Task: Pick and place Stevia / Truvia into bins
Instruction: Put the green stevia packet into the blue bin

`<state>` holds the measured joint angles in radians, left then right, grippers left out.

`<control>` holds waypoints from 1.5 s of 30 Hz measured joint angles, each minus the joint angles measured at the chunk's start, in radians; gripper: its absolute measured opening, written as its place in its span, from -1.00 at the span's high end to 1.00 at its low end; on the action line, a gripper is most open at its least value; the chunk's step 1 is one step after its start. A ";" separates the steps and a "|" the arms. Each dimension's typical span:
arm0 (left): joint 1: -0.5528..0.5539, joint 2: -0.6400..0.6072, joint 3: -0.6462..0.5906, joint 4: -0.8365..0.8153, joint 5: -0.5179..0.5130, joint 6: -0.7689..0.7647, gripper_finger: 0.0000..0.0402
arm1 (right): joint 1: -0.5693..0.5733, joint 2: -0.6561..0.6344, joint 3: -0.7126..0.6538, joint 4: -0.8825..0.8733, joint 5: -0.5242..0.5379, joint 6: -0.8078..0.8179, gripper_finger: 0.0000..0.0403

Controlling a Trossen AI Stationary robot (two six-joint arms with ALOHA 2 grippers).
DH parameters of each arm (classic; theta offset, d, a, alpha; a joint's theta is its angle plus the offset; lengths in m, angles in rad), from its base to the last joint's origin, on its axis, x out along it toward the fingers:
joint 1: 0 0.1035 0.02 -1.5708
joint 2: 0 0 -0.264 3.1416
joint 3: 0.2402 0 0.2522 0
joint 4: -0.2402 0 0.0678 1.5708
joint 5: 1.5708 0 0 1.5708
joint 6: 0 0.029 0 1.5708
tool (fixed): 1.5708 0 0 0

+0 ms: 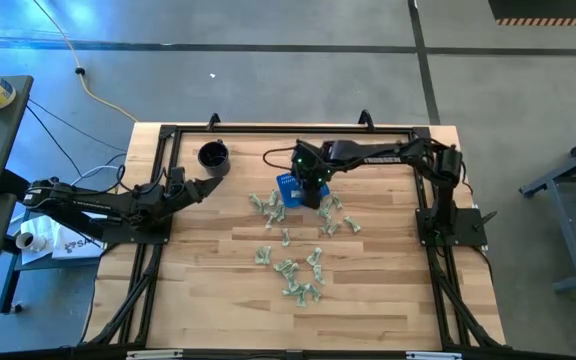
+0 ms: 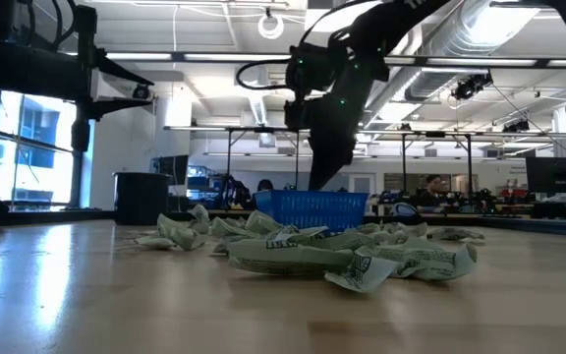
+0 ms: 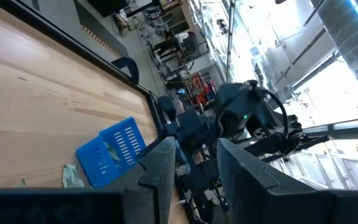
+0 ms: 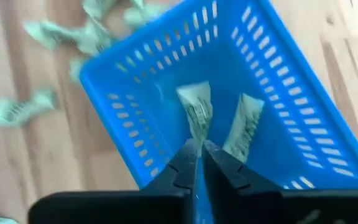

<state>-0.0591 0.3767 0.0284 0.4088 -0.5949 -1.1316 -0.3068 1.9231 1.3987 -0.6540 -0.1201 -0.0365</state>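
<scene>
Many pale green and white Stevia packets (image 1: pixel 293 265) lie scattered on the wooden table, bunched in the foreground of the low view (image 2: pixel 352 258). The blue mesh basket (image 1: pixel 286 188) stands on the table behind them (image 2: pixel 311 206). My right gripper (image 4: pixel 199 149) hangs shut over the basket's inside, pointing steeply down. Two packets lie on the basket floor, one (image 4: pixel 194 112) running up to the fingertips, the other (image 4: pixel 244 127) beside it. My left gripper (image 3: pixel 194 162) waits open and level at the table's left, near the black cup. My right gripper's shut fingertips (image 4: pixel 188 158) stand right at the near end of one packet (image 4: pixel 196 134) in the basket. I cannot tell whether they touch or pinch it, because the fingers themselves hide that spot.
A black round cup (image 1: pixel 213 157) stands at the far left of the table, close to my left gripper (image 1: pixel 213 183). A black frame rail runs around the table's edges. Bare wood lies to the left of the packets and along the near edge.
</scene>
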 joint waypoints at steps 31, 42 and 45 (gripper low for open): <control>0.000 0.000 0.000 -0.077 0.000 0.000 0.22 | 0.286 -0.542 -0.698 0.116 0.182 0.611 -0.04; 0.000 0.000 0.000 -0.076 0.000 0.000 0.22 | 0.312 -0.541 -0.791 0.215 0.242 0.676 -0.01; 0.000 0.000 0.000 -0.076 0.000 0.000 0.22 | 0.307 -0.541 -0.811 0.257 0.241 0.674 -0.01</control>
<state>-0.0590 0.3771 0.0284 0.3325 -0.5953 -1.1313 0.0002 1.3823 0.5879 -0.3973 0.1213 0.6374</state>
